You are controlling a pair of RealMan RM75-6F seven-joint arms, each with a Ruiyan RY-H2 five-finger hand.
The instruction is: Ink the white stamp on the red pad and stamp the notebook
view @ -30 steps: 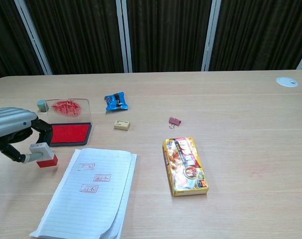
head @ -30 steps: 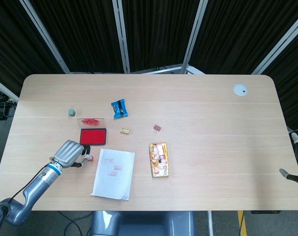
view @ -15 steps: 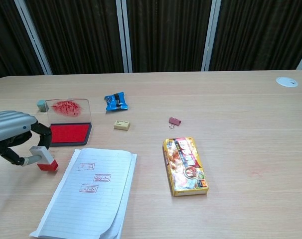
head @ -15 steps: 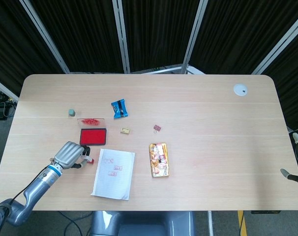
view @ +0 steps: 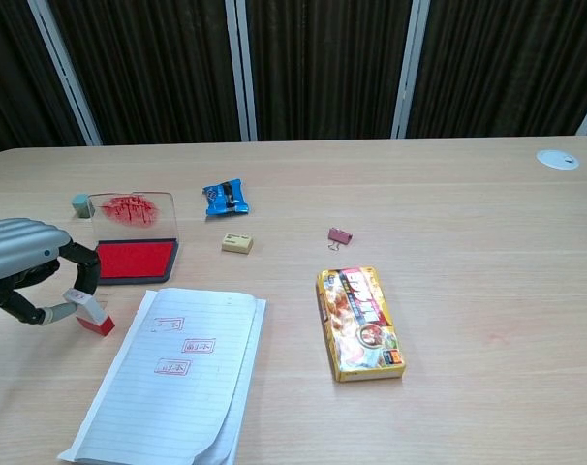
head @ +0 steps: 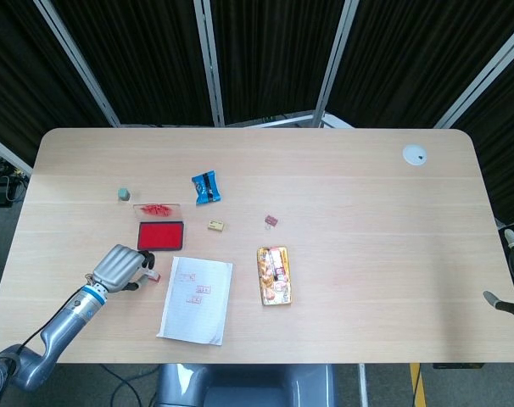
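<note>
While the left hand (view: 27, 271) keeps pinching the white stamp (view: 87, 311), it has stood it upright beside the notebook (view: 172, 378), which bears three prints; judged set-down; right hand mostly hidden, state unclear.

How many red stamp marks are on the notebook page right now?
3, all on the upper half of the white lined notebook: one near the top left, one toward the middle right, one lower left. None appears hidden.
</note>
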